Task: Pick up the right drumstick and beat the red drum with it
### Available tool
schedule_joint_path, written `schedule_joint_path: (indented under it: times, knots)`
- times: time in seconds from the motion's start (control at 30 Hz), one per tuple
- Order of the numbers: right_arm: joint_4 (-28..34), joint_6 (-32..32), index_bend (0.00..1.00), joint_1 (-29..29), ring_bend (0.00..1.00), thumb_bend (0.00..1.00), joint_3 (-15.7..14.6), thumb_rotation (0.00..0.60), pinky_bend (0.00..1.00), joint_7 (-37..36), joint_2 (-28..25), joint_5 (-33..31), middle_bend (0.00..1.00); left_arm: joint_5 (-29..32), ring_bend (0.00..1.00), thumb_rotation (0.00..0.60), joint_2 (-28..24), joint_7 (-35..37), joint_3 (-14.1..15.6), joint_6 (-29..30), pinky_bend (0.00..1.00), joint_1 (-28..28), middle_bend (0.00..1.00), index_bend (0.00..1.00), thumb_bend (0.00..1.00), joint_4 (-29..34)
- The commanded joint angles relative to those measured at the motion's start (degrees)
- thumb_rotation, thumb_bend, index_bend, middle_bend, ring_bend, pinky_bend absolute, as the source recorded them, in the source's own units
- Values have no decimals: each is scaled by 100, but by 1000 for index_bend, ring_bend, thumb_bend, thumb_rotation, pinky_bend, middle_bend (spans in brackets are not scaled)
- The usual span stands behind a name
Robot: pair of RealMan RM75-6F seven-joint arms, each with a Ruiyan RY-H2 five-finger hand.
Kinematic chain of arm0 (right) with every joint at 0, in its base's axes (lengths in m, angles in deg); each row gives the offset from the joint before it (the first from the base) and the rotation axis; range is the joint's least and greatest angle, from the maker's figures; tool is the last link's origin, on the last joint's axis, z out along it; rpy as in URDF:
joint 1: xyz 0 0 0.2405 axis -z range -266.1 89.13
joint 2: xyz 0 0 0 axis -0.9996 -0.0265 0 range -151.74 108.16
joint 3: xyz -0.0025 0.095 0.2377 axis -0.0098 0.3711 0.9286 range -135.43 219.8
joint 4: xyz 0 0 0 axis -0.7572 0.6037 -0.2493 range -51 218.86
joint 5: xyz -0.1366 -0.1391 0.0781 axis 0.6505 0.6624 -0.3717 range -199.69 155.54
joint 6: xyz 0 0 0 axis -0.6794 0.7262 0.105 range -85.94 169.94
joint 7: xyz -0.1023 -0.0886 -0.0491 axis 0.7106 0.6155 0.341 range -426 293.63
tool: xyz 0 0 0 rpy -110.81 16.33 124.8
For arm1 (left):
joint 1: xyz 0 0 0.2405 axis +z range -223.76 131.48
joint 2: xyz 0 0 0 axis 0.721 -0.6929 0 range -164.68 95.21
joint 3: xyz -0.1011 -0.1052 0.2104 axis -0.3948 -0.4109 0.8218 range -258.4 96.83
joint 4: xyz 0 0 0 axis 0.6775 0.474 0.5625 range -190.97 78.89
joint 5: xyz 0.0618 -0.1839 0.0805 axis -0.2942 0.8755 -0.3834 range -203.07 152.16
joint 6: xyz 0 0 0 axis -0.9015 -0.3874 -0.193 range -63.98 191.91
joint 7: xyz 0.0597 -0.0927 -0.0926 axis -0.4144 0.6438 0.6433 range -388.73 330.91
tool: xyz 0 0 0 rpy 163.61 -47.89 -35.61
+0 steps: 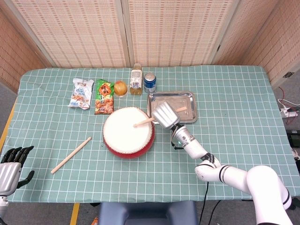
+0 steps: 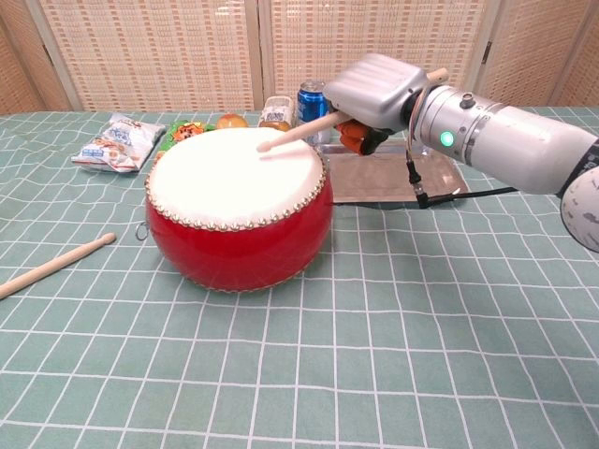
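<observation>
Right hand (image 2: 374, 89) grasps the drumstick (image 2: 298, 130); tip is at the drum (image 2: 239, 210) skin.
The stick slants down and left from the hand over the white head; contact appears made, though the head view leaves it uncertain. Left hand (image 1: 10, 165) sits at the table's (image 1: 234, 93) near-left edge, fingers apart, holding nothing. A second stick (image 1: 71, 155) lies left of the drum, apart from it.
</observation>
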Motion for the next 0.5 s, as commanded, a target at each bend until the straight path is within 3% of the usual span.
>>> schedule_joint_path:
  times: [0.03, 0.23, 0.5]
  knots:
    - [34, -128, 923, 66, 1000, 527, 162, 600, 1000, -187, 94, -155, 924, 3, 94, 600, 0, 20, -3, 0, 108, 0, 149, 120, 301, -9]
    - [504, -221, 916, 234, 1000, 527, 548, 600, 1000, -1256, -40, -358, 924, -11, 95, 600, -4, 44, -11, 8, 108, -8, 149, 120, 302, -17]
    - [580, -87, 907, 276, 1000, 527, 460, 600, 1000, -1090, -172, -445, 924, -44, 95, 600, -10, 1, -14, 2, 108, -35, 149, 119, 300, 8]
